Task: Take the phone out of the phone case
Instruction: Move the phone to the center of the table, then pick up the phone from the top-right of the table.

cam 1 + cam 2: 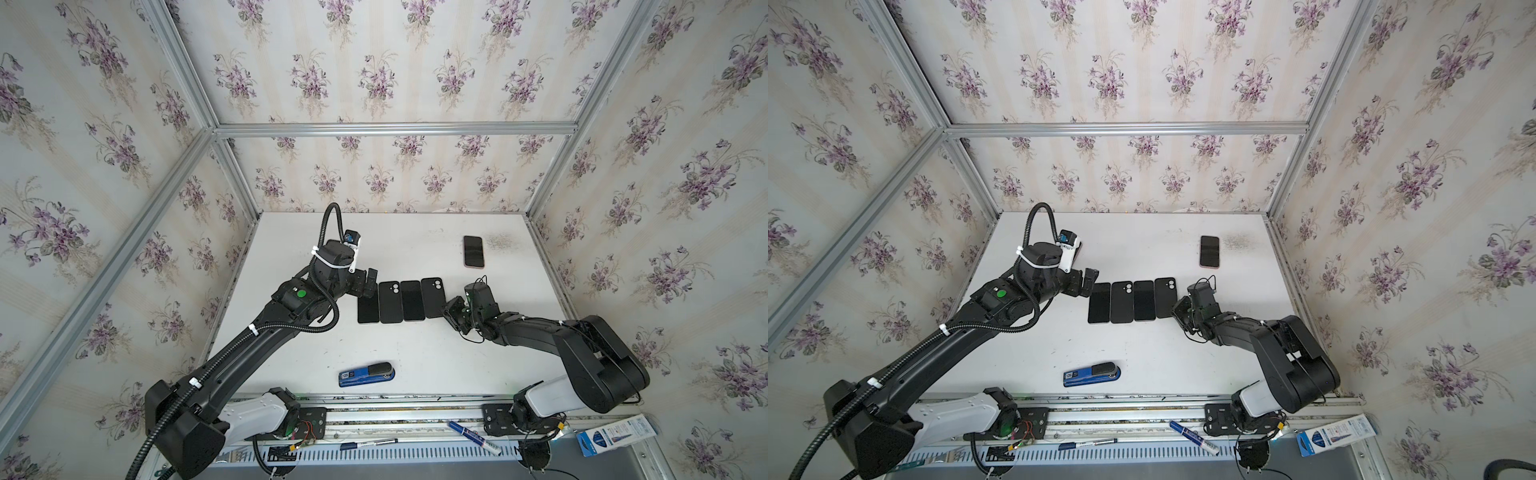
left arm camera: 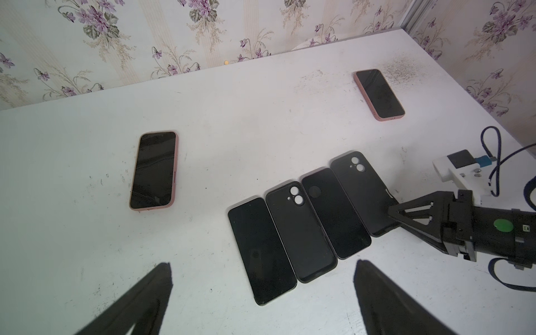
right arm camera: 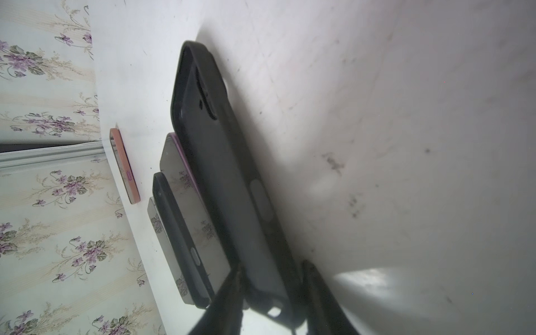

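Note:
Two bare black phones [image 1: 368,307] and two empty black cases lie alternating in a row mid-table. A phone in a pink case [image 1: 473,251] lies at the far right. The left wrist view shows another pink-cased phone [image 2: 153,171] left of the row; my left arm hides it in both top views. My left gripper [image 1: 368,284] hovers open at the row's left end with nothing between its fingers. My right gripper [image 3: 272,265] is at the near corner of the rightmost black case [image 3: 226,174]. Its jaws stand parted astride that case's end wall, and the case lies flat.
A blue stapler [image 1: 366,374] lies near the table's front edge. Markers [image 1: 473,436] and a blue box [image 1: 615,436] rest on the front rail. Papered walls with aluminium posts close in the left, back and right sides. A dark smudge [image 1: 498,241] marks the back right.

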`<act>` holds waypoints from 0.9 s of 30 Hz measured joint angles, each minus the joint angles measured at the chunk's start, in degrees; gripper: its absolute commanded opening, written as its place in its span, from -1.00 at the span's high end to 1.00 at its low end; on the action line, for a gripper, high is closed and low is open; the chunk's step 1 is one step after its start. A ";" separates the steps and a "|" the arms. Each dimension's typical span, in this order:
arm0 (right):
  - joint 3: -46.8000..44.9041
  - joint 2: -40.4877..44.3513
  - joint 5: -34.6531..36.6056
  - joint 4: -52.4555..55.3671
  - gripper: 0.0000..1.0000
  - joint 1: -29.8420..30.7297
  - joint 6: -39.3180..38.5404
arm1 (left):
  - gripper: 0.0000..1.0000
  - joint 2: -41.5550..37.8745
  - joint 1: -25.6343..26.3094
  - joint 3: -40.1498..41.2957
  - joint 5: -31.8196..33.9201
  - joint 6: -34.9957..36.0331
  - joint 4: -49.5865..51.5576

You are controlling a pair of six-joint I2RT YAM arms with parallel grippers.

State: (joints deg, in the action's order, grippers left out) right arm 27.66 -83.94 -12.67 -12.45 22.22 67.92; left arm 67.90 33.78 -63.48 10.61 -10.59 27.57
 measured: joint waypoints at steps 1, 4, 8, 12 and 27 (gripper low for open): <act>0.02 0.59 0.00 0.96 -0.02 0.02 -0.24 | -0.99 -0.09 0.00 0.00 0.00 0.00 -0.02; 0.15 2.54 -0.20 4.09 -0.16 0.04 -0.94 | -0.99 -0.24 -0.15 0.02 -0.17 -0.02 0.02; 0.61 6.58 -0.11 11.78 -0.25 0.07 -2.56 | -0.99 -0.35 -0.37 0.02 -0.20 -0.02 0.02; 3.41 12.24 2.23 23.23 -0.87 -0.07 -5.68 | -0.99 -0.66 -0.46 -0.02 -0.50 -0.02 0.11; 39.89 0.35 10.16 51.89 -0.99 -16.37 -37.79 | -0.99 -2.91 -0.76 -3.96 -4.55 -0.02 0.68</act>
State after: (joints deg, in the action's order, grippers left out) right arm 67.55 -83.59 -2.50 39.44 5.85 30.13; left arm 64.99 33.01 -67.44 6.07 -10.61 28.25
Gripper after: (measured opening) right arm 0.997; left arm 0.996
